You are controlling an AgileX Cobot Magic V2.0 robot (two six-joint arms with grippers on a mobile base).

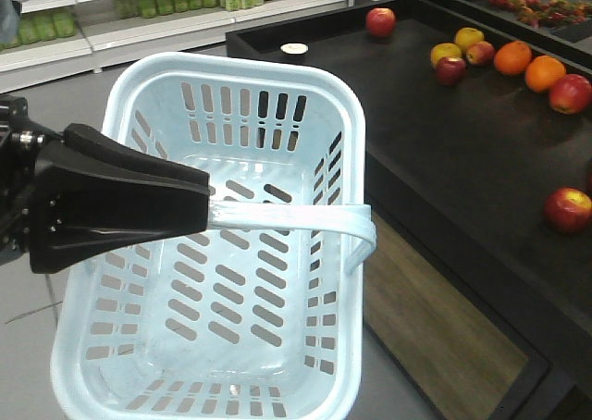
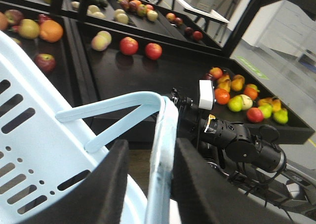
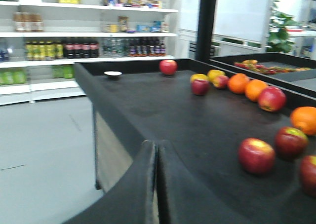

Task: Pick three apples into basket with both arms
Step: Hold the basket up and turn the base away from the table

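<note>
- The left gripper is clamped on the flat swing handle of the basket; its black wedge fingers press on either side of the pale strip, as the left wrist view shows
- The basket hangs from that grip beside the black display table, over the grey floor, its slotted bottom facing the front camera
- The right gripper has its two fingers pressed together with only a thin seam between them, and it holds nothing
- It hovers by the near edge of the table, well apart from the fruit
- The dark red apples all lie on the table: one at the far edge, one beside the yellow apples, one next to the oranges and several nearer the front
- Two oranges sit touching each other between the yellow apples and a red one
- A small white dish rests at the table's far corner
- Shelves of bottles stand behind
</note>
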